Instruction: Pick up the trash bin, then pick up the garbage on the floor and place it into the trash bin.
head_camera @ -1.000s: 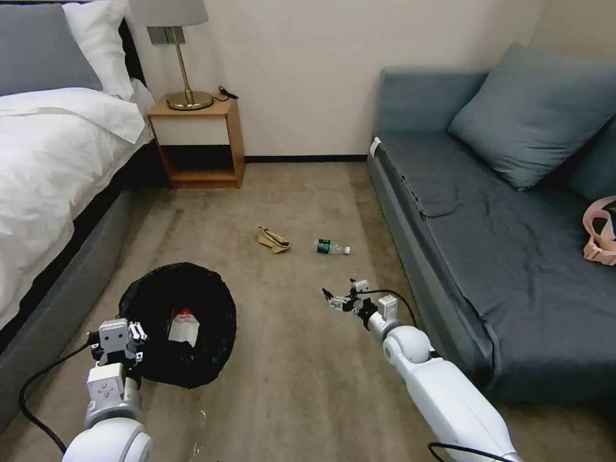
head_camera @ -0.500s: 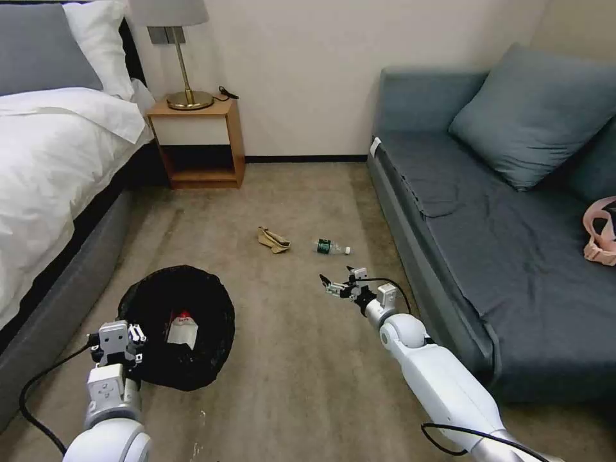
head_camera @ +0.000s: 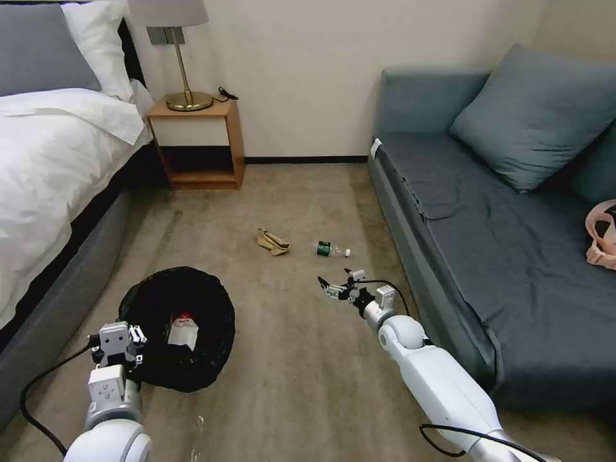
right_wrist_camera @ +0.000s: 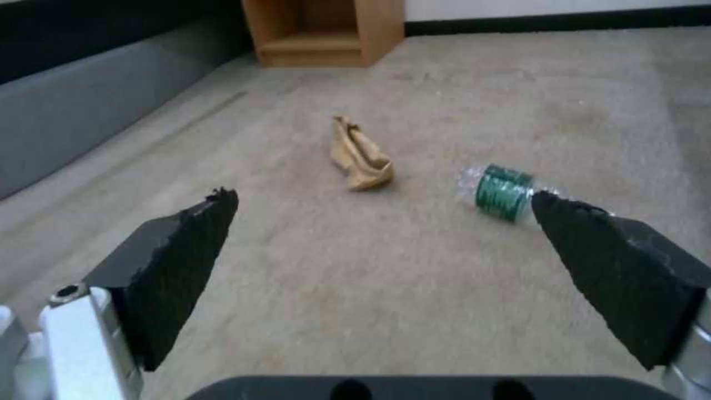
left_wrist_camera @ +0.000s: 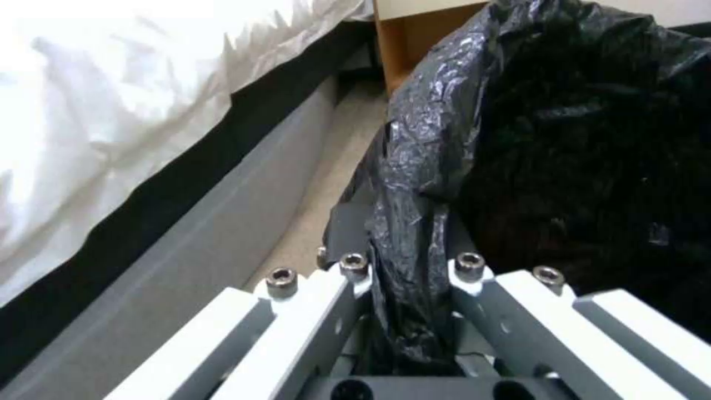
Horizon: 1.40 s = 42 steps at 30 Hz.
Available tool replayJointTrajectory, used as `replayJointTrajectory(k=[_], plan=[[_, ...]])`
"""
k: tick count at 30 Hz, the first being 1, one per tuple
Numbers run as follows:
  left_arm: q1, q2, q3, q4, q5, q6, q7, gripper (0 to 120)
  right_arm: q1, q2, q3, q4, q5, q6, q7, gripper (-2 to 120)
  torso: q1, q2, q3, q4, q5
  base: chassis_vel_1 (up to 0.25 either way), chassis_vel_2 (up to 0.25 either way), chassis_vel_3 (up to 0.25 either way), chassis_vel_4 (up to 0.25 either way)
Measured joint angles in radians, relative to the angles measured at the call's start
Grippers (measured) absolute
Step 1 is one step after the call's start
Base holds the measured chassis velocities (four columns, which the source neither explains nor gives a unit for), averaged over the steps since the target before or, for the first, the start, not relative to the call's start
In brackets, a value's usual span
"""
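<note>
- On the carpeted floor between the bed (head_camera: 45, 167) and the sofa (head_camera: 487, 256), your robot is partway through clearing litter.
- Your left hand (left_wrist_camera: 404, 278) is clamped on the black liner at the rim of the trash bin (head_camera: 176, 321), which sits low on the robot's left.
- Inside the bin lies a red-and-white crumpled packet (head_camera: 183, 327); nothing else in it can be made out.
- Your right hand (head_camera: 335, 285) hovers low over the carpet, fingers spread wide apart and holding nothing.
- Just beyond it lie a tan crumpled paper (right_wrist_camera: 359, 155) and a small clear bottle with a green label (right_wrist_camera: 504, 191), near each other but not touching.
- Judging from this, the step in hand is reaching for the next piece. The next move calls for centring the open fingers on one item, lowering to the carpet, then closing.
</note>
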Motion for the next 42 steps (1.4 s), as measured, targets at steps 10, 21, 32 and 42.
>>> replayJointTrajectory(k=[10, 21, 32, 42], plan=[[-0.001, 0.001, 0.008, 0.004, 0.004, -0.001, 0.002, 4, 0.0, 0.003, 0.003, -0.002, 0.0, 0.001, -0.004, 100, 0.0, 0.0, 0.0, 0.0, 0.0, -0.142, 0.153, 0.133, -0.153], [-0.001, 0.001, 0.009, 0.01, 0.007, -0.005, 0.003, 4, 0.003, 0.014, -0.003, -0.019, -0.005, 0.0, -0.008, 100, 0.0, 0.0, 0.0, 0.0001, 0.0001, -0.146, 0.149, 0.155, -0.151], [-0.003, -0.001, 0.011, 0.019, 0.01, -0.005, 0.004, 4, 0.008, 0.029, -0.009, -0.061, -0.022, 0.014, -0.023, 100, 0.0, 0.0, 0.0, 0.0001, 0.0, -0.18, 0.181, 0.184, -0.169], [-0.011, 0.001, 0.012, 0.031, 0.011, -0.006, 0.004, 4, 0.014, 0.037, -0.016, -0.08, -0.034, 0.02, -0.03, 100, 0.0, 0.0, 0.0, 0.0001, -0.0003, -0.21, 0.199, 0.203, -0.214]])
